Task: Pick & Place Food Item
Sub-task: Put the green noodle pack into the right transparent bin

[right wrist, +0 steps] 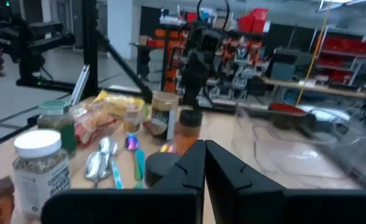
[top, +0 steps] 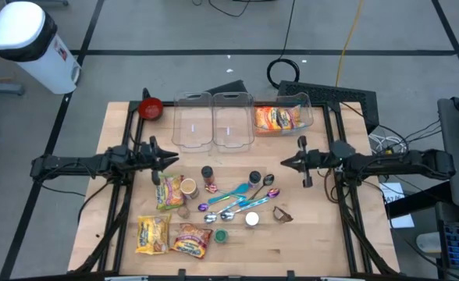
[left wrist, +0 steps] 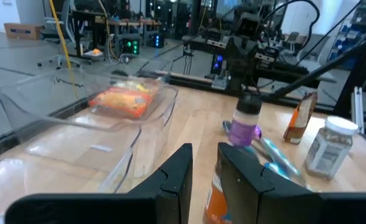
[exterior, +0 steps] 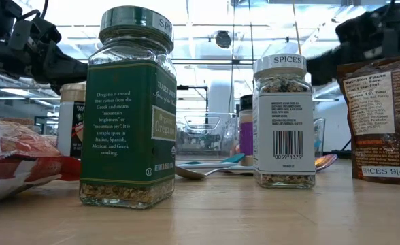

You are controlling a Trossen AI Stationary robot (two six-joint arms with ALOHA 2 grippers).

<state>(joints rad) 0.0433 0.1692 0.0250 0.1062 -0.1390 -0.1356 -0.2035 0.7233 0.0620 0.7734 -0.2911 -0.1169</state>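
While one food packet already lies in the far right bin, the left gripper hovers with fingers slightly parted, holding nothing, and the right gripper waits closed and empty, because other packets remain on the counter.

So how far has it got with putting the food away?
One food packet already lies in the right-hand clear bin. Nothing is in hand: the left gripper and right gripper both hover empty above the table. The other two bins look empty, and four packets plus the spice jars wait on the table.
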